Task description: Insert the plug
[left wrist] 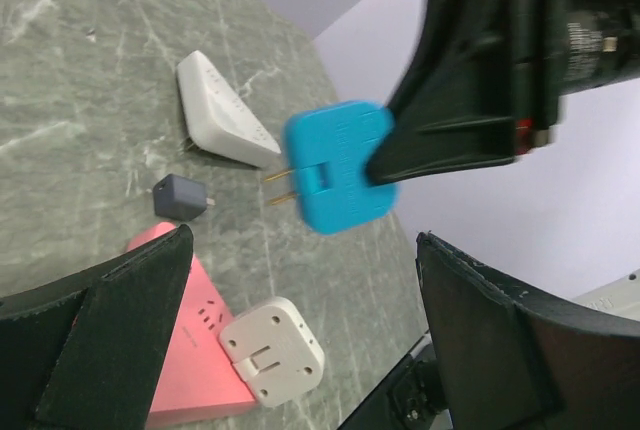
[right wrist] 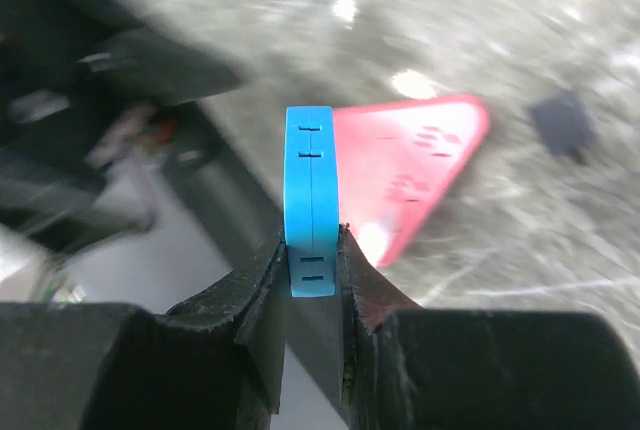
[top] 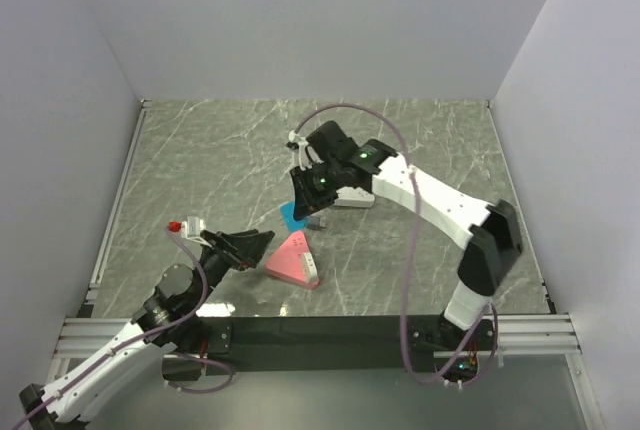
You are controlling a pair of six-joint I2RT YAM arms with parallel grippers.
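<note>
Right claw (right wrist: pixel 312 250) is clamped on the blue plug (left wrist: pixel 338 165), held off the table near the pink power strip (top: pixel 290 260), not yet inserted; left claw (top: pixel 255 245) gapes wide, holding nothing.

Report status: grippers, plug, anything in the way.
Right gripper shut on blue plug, held aloft, prongs bare. Left gripper open, empty, beside pink power strip. White adapter at the strip's corner; other sockets look free.
</note>
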